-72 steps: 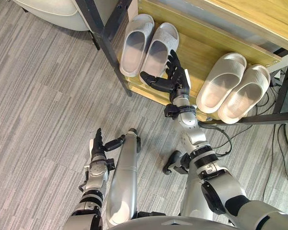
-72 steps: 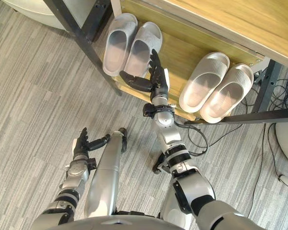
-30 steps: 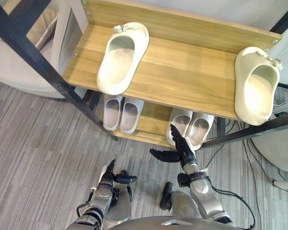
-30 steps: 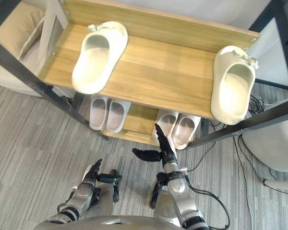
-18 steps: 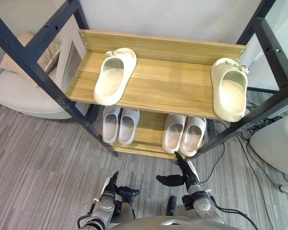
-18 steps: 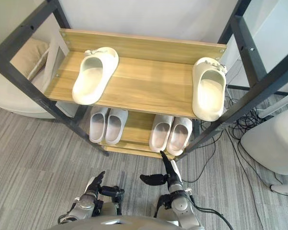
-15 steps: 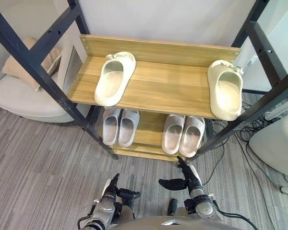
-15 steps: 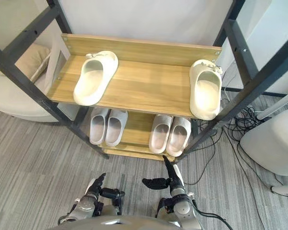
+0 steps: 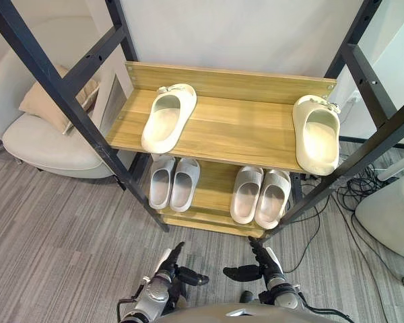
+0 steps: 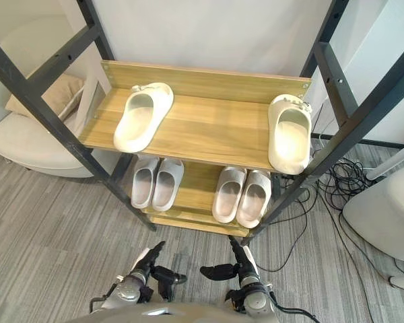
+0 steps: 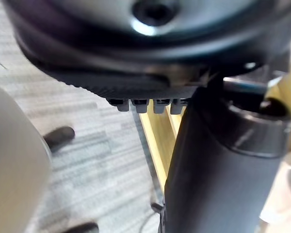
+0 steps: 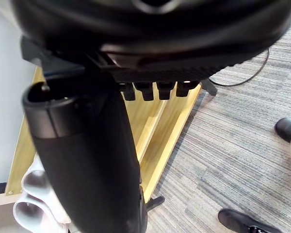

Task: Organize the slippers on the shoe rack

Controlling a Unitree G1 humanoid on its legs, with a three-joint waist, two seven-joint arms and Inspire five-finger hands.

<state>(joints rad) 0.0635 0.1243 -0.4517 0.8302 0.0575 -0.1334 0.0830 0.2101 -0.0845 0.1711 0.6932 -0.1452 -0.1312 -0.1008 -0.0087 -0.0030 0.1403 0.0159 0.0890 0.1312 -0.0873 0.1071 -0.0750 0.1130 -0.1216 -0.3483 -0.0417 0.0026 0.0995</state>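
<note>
Currently: I am looking down at the shoe rack [image 9: 215, 131] with both hands hanging low over the floor [image 9: 67, 235] in front of it, touching nothing.
Left hand [image 9: 167, 266]: I am holding it empty, fingers straight and apart from the thumb, which is sticking out sideways.
Right hand [image 9: 264, 268]: it is doing the same, fingers straight, thumb spread toward the other hand, nothing in it.
Lower shelf: two grey pairs are sitting here, the left pair [image 9: 174, 184] and the right pair [image 9: 261, 195], each with its two slippers side by side and touching, toes pointing to the back.
Upper shelf: one cream slipper [image 9: 167, 118] is lying slightly askew at the left end, and the other cream slipper [image 9: 318, 133] is sitting at the right end, well apart from it.
Done, as I am judging it: the lower shelf is looking finished.
Left, as I am judging it: the two cream slippers are looking like a match and are still needing to be brought together as a pair.
Next move: I am probably needing to raise a hand to the upper shelf.
</note>
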